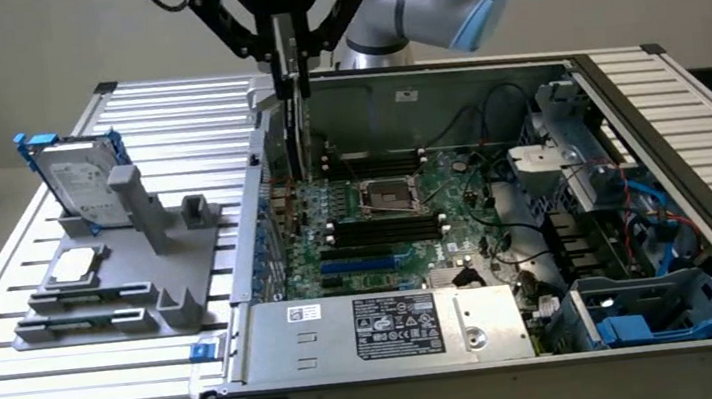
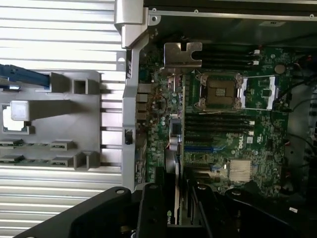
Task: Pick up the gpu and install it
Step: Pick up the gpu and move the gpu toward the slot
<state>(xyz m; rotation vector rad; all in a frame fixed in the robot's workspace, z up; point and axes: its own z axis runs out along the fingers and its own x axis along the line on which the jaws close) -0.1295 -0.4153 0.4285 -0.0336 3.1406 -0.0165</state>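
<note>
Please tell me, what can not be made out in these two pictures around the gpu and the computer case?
1. Exterior view: whether the gpu touches its slot; the card stands edge-on against the dark board.
2. Wrist view: the slot under the gpu, covered by the card itself.
3. Exterior view: print on the power supply label, too small.
4. Exterior view: the lower part of the hard drive, behind the grey holder.

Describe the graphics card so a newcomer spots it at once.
Find the open computer case; over its wall on the exterior view's left hangs the black gripper. The graphics card is the thin board clamped upright in it, unlike the mainboard lying flat below.
</note>
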